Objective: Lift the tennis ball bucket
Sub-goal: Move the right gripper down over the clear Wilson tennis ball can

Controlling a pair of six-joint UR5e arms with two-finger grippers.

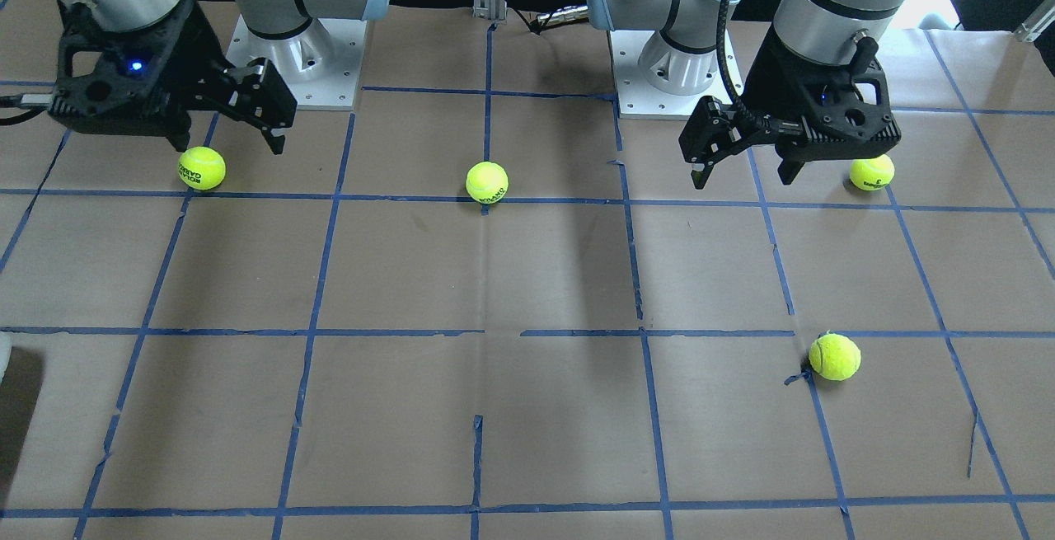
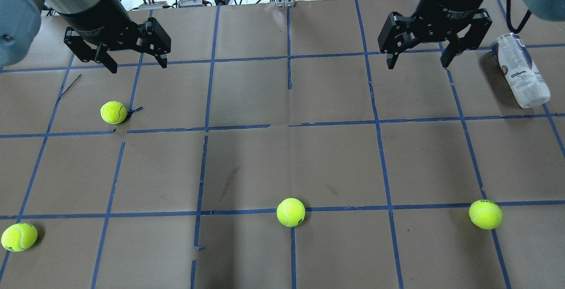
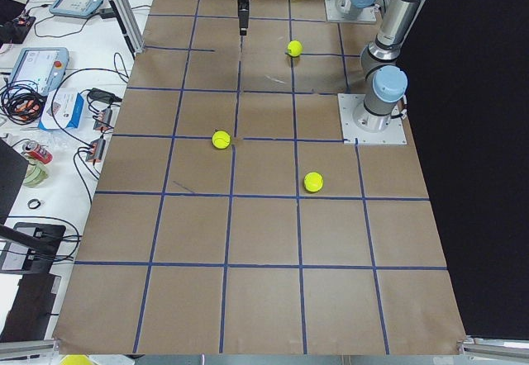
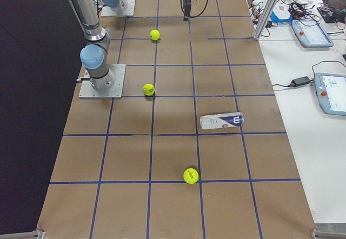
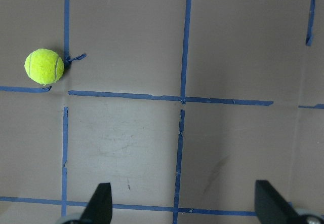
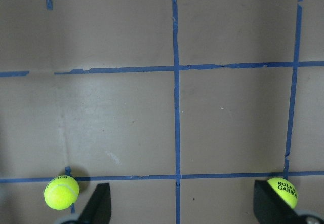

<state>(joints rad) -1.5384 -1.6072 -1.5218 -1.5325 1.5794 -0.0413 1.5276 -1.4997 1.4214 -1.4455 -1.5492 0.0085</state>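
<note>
Jaws on the right gripper stand wide apart and empty above the paper-covered table. The tennis ball bucket lies on its side on the table to that gripper's right, near but not touching. The left gripper is equally spread and empty, with a tennis ball lying below, slightly to its left
</note>
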